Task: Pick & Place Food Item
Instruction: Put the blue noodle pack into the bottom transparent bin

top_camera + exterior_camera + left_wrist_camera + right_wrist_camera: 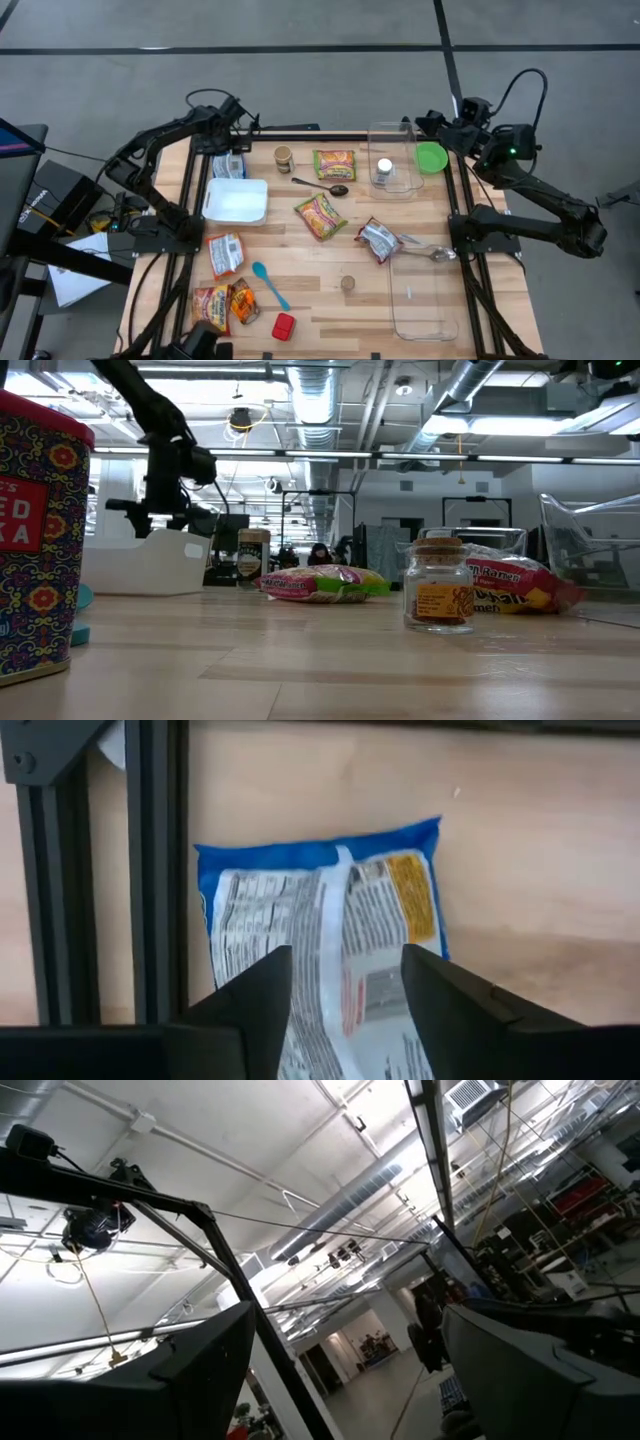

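A blue-and-white food packet [330, 930] lies flat on the table's far left corner [231, 166], printed back up, beside the black frame rail [155, 870]. My left gripper [345, 1010] points down over the packet. It is partly open and closing, one finger on each side of the packet's middle seam. In the high view it stands just beyond the white bin [237, 200]. My right gripper [340, 1370] is open at the far right [445, 128], raised and pointing upward into the room, with nothing between its fingers. My left gripper comes at the packet from above, and its fingers [265, 1010] stand on either side of the lengthwise back seam [335, 935], near the packet's middle. The fingertips show in the wrist picture, but I cannot tell whether they touch the wrapper. The packet lies flat on the table.
Across the table lie a small jar [283, 157], a green-red packet [334, 164], a spoon [322, 186], a ramen packet [320, 215] and a silver packet [378, 240]. A clear container [392, 158] and a green bowl [432, 157] stand far right. More packets [225, 253] lie near left.
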Available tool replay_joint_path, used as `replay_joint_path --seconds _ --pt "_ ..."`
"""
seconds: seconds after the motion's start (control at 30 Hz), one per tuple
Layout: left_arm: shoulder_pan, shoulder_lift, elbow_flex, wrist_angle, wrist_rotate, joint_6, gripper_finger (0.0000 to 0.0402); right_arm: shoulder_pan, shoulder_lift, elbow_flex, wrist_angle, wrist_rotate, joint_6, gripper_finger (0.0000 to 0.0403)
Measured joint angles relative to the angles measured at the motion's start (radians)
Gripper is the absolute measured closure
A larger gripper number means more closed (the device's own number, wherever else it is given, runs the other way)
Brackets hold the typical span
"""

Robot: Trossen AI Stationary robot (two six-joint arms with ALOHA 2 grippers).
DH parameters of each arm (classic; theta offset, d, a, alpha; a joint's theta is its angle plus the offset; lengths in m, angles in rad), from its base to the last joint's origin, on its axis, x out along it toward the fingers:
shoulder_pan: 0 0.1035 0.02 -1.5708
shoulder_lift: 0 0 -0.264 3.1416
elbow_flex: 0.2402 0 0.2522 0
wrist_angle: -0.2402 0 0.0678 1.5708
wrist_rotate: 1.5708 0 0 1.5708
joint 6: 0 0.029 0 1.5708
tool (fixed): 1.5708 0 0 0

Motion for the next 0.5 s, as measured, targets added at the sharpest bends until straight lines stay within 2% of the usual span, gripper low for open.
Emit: replay_joint_path --seconds 0.23,0.5 --pt "0.015 0.0 -0.043 0.09 0.054 0.022 0.0251 0.0 0.0 0.0 -0.012 0.0 0.0 0.0088" --pt "0.019 0.0 -0.067 0.112 0.055 0.019 0.0265 0.0 0.0 0.0 -0.014 0.0 0.0 0.0088"
